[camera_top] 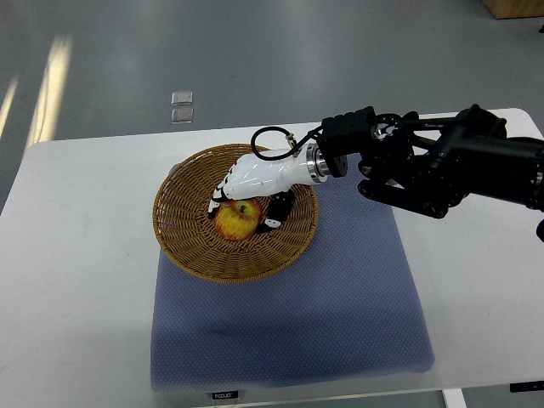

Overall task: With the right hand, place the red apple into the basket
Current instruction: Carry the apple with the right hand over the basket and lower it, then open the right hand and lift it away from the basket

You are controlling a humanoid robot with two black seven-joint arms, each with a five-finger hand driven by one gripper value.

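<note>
The red and yellow apple [237, 223] lies inside the round wicker basket [191, 246], near its middle. My right hand [246, 202], white with dark fingertips, reaches in over the basket's far rim from the right. Its fingers [219, 195] curl over the apple's top left and its thumb [277, 212] sits against the apple's right side, so the hand is closed around the fruit. The black right forearm [425, 166] stretches back to the picture's right edge. The apple's upper part is in view beside the palm.
The basket rests on the upper left corner of a blue-grey mat [340, 306] on the white table [76, 255]. A black cable loop [272, 143] sticks up at the wrist. Two small clear squares [181, 106] lie on the floor beyond the table.
</note>
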